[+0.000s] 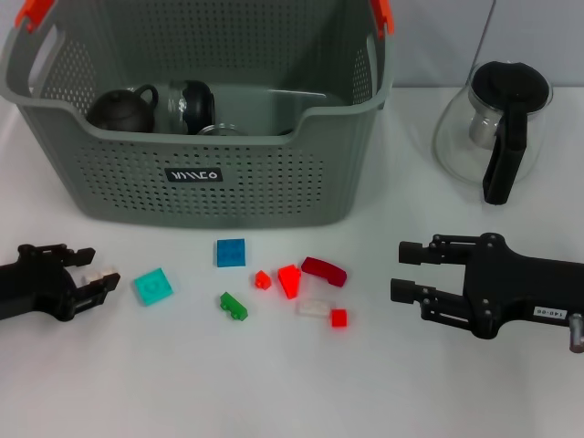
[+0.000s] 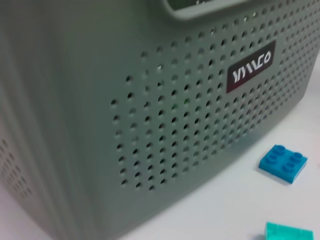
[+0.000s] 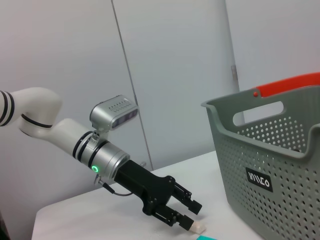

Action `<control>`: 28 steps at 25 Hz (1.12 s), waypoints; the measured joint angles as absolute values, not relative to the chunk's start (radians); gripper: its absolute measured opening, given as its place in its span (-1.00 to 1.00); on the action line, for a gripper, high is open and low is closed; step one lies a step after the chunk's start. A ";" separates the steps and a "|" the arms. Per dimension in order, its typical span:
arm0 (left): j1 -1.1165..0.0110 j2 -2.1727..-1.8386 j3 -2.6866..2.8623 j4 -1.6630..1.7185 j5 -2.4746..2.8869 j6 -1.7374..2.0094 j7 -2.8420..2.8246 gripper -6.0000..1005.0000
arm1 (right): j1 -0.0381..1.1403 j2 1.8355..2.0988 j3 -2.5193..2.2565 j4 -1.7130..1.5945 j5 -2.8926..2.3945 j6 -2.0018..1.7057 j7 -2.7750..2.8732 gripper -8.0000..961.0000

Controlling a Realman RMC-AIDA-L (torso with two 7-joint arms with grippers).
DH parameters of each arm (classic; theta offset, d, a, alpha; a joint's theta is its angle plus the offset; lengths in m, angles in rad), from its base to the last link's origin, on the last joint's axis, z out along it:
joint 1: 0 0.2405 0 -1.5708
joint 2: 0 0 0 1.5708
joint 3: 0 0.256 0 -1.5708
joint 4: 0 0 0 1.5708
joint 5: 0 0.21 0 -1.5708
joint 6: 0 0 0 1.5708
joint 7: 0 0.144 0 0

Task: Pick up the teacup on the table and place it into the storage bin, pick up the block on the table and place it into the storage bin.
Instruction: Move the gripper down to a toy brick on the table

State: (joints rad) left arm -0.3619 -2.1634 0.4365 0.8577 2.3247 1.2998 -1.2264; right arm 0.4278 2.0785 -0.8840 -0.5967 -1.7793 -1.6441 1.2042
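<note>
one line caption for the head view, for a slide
Left gripper open around a white block beside the storage bin; right gripper open.

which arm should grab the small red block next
Right. The small red block lies on the right pincer's side, and that pincer is open and holding nothing. The left pincer is farther off and already open around a white block.

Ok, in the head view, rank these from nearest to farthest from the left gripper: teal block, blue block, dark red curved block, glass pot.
1. Teal block, just beside the left gripper, toward the centre.
2. Blue block, further in, near the storage bin front wall.
3. Dark red curved block, at the cluster's right side.
4. Glass pot, far right, beyond the bin.
</note>
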 joint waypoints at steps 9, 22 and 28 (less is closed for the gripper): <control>-0.362 -2.164 0.473 0.833 2.346 1.252 -1.229 0.03 | 0.424 2.077 -0.882 -0.597 -1.779 -1.644 1.204 0.10; -0.356 -2.168 0.465 0.841 2.344 1.248 -1.235 0.01 | 0.425 2.077 -0.885 -0.597 -1.779 -1.644 1.204 0.10; -0.356 -2.168 0.463 0.839 2.344 1.245 -1.237 -0.32 | 0.423 2.077 -0.882 -0.597 -1.779 -1.644 1.204 0.10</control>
